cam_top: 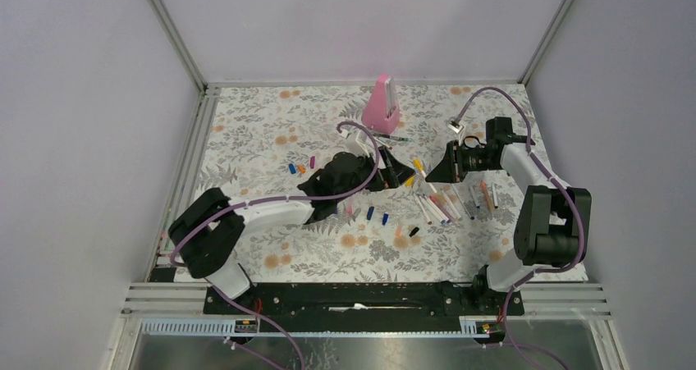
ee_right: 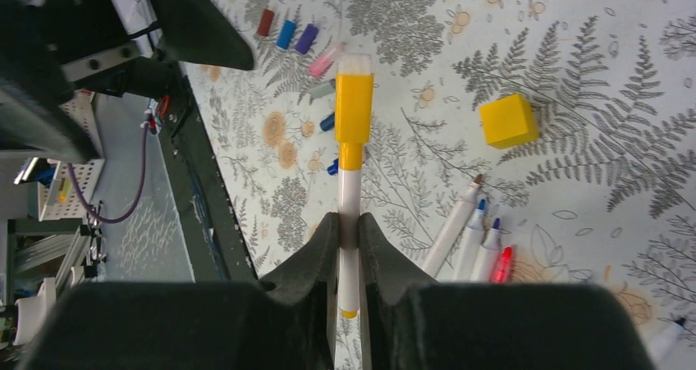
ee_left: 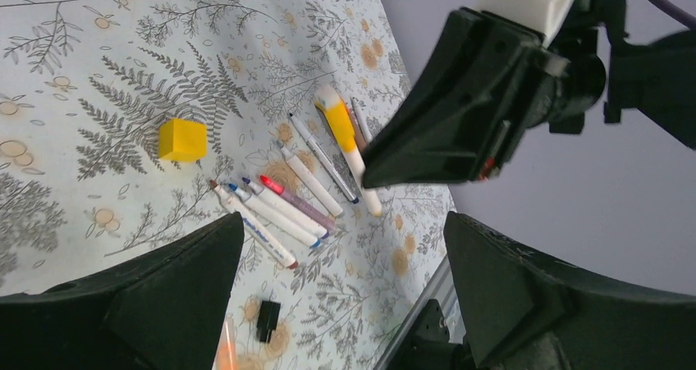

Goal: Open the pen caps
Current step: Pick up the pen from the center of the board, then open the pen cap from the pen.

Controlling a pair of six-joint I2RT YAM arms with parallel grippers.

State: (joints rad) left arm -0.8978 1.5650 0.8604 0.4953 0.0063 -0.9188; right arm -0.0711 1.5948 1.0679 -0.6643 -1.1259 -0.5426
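A yellow plastic pen cap (ee_right: 354, 107) is seen still fitted on a thin white marker barrel (ee_right: 350, 198). The barrel is clamped between the right jaws and held above the middle of the floral-patterned tabletop (cam_top: 263, 124). The left jaws are spread wide with nothing between them and are pointed at the capped end from close by. Small loose caps (ee_right: 286, 34), red, blue and purple, are laid side by side nearer the left edge. A bunch of uncapped white markers (ee_left: 271, 210) is spread toward the right edge, with a yellow cube (ee_left: 182, 139) near them. A tall pink wedge-shaped object (cam_top: 382, 103) is stood near the far edge.
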